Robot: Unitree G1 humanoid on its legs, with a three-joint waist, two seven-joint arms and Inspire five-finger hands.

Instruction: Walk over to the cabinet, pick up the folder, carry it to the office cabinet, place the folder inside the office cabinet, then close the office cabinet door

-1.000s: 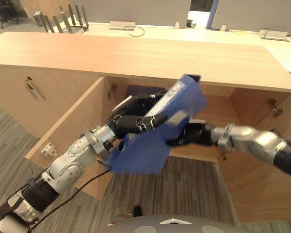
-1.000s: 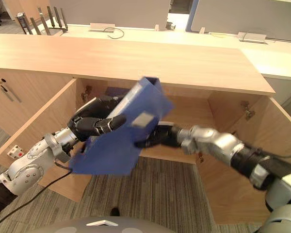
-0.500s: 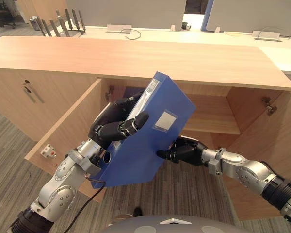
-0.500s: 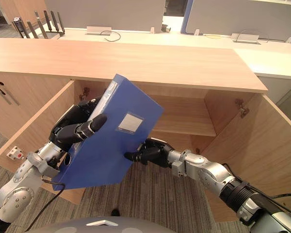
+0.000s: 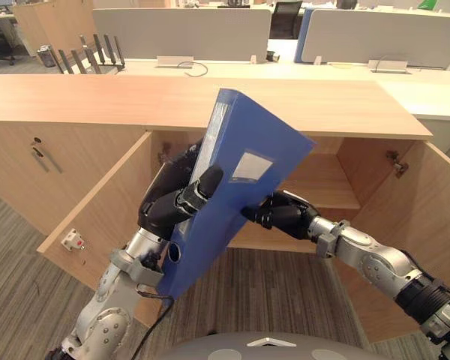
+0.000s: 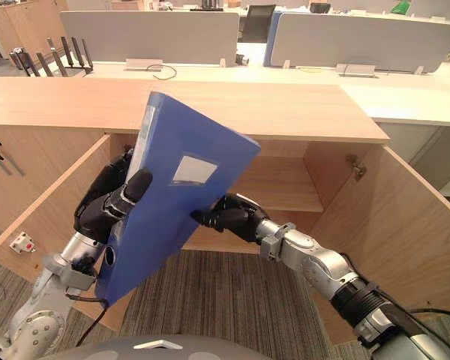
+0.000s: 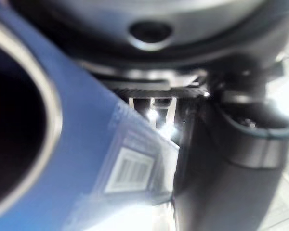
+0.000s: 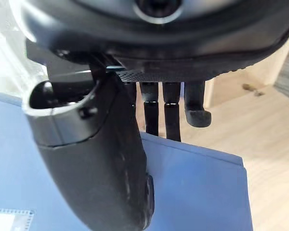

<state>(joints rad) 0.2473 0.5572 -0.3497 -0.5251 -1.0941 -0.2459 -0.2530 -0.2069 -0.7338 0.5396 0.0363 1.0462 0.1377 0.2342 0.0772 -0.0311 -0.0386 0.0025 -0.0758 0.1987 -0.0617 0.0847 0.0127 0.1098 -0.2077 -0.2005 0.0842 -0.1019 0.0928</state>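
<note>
A blue folder [image 5: 232, 202] with a white label stands tilted, nearly upright, in front of the open office cabinet [image 5: 322, 184]. My left hand [image 5: 169, 206] is curled round its spine, thumb on the front cover. My right hand [image 5: 277, 214] holds the folder's right edge at mid-height. In the right wrist view its thumb [image 8: 96, 159] lies on the blue cover [image 8: 202, 192] and its fingers reach past the edge behind it. The left wrist view has the folder's spine [image 7: 86, 159] pressed close against that hand. The cabinet's wooden shelf shows behind the folder.
Both cabinet doors stand open: the left door [image 5: 105, 202] beside my left arm, the right door [image 5: 416, 217] beyond my right arm. The long wooden top [image 5: 97, 97] runs above. A closed door with a handle [image 5: 41, 150] lies to the left. Desks with dividers stand behind.
Both hands have lifted the folder and swung it from a flat slant to nearly upright, its top now above the cabinet top's edge. The camera has shifted too.
</note>
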